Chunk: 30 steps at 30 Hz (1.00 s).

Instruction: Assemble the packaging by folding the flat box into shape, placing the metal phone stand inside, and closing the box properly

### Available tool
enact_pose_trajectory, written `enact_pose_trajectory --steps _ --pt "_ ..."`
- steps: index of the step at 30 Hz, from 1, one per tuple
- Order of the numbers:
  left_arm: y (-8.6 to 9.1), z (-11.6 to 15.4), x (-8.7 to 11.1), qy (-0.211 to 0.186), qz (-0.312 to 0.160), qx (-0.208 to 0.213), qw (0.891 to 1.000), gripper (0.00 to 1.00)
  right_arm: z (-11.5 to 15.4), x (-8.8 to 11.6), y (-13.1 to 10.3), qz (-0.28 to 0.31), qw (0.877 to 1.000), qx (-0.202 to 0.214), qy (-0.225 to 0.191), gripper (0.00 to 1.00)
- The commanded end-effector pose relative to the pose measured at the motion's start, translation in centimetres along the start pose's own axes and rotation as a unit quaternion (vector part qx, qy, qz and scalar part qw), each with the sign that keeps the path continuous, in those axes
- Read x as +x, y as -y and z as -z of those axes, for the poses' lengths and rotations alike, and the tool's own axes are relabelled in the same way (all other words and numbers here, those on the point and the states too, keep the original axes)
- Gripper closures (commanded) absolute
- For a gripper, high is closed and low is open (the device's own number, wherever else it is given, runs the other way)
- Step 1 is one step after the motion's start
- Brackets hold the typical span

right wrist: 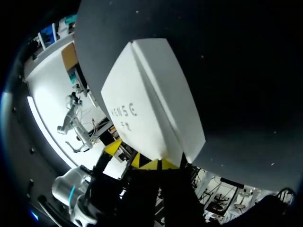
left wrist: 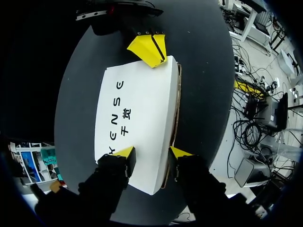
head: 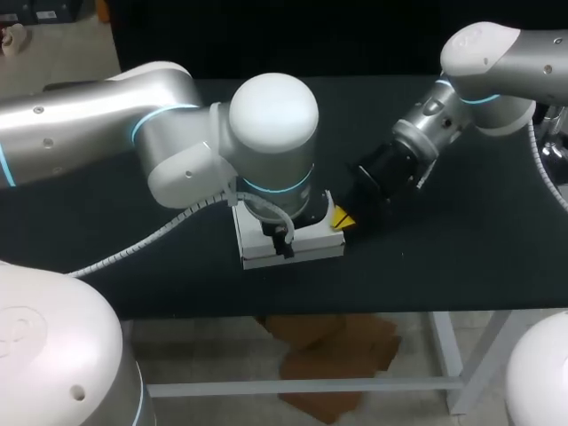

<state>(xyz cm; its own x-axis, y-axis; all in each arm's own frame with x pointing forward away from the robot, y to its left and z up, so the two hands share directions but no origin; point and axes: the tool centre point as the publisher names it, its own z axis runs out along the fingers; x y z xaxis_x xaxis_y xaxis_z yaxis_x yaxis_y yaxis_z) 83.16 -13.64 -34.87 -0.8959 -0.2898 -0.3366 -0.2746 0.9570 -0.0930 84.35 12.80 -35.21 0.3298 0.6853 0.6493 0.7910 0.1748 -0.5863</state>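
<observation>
A black table (head: pixel 461 257) fills the scene, matte and dark out to its edges. Over it the left gripper (left wrist: pixel 152 156) points straight down with its yellow tips spread apart. One tip sits above the printed top face of the white box (left wrist: pixel 142 109) and the other at the box's long side, where a thin brown cardboard seam shows. The tips do not clamp the box from two sides. The right gripper (left wrist: pixel 149 49) meets the opposite end of the box, its two yellow tips pressed together against that end's corner. In the right wrist view these tips (right wrist: pixel 151 164) sit right at the box's nearest point, where a raised fold line runs down the white surface (right wrist: pixel 147 104). From there, both yellow tips of the left gripper (right wrist: pixel 113 146) show just beside the box. The box lies flat and appears closed, with its printed face up. From the head view the box (head: pixel 302 247) sits in the middle of the table's width and near the front edge, with a strip of bare black surface between it and that edge. The left arm (head: pixel 177 133) reaches in over the box and covers much of it. The right arm (head: pixel 435 115) slants in from the far right corner, its gripper (head: pixel 342 219) at the box's right side. Bare tabletop lies right of the box, under and in front of the right arm, and also behind the box.
</observation>
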Motion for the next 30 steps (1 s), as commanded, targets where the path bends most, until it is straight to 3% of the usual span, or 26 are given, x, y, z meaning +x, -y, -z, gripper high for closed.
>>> enact_pose_trajectory --steps 1,3,4,5,6,16,30 --pt "-1.8 1.5 0.0 0.003 0.010 0.035 0.999 0.52 0.0 0.0 -0.2 -0.001 1.000 0.002 0.001 1.00" --pt "-2.4 2.3 -0.5 -0.009 0.029 0.065 0.997 0.57 0.0 0.0 -0.2 -0.001 1.000 0.002 0.001 1.00" --pt "-2.7 2.7 -0.8 -0.020 0.035 0.084 0.996 0.66 0.0 0.0 -0.2 -0.001 1.000 0.002 0.001 1.00" --pt "-3.0 3.1 -1.1 -0.026 0.047 0.094 0.994 0.79 0.0 0.0 -0.2 -0.001 1.000 0.002 0.001 1.00" --pt "-3.2 3.2 -1.3 -0.030 0.052 0.100 0.993 0.99 0.0 0.0 -0.2 -0.001 1.000 0.002 0.001 1.00" --pt "-4.2 3.0 -2.2 -0.082 0.101 0.119 0.984 1.00 0.0 0.1 -0.2 -0.001 1.000 0.001 0.002 1.00" --pt "-4.0 0.8 -0.8 -0.108 0.091 0.126 0.982 1.00 -0.2 0.0 -0.4 -0.002 1.000 0.005 0.003 1.00"
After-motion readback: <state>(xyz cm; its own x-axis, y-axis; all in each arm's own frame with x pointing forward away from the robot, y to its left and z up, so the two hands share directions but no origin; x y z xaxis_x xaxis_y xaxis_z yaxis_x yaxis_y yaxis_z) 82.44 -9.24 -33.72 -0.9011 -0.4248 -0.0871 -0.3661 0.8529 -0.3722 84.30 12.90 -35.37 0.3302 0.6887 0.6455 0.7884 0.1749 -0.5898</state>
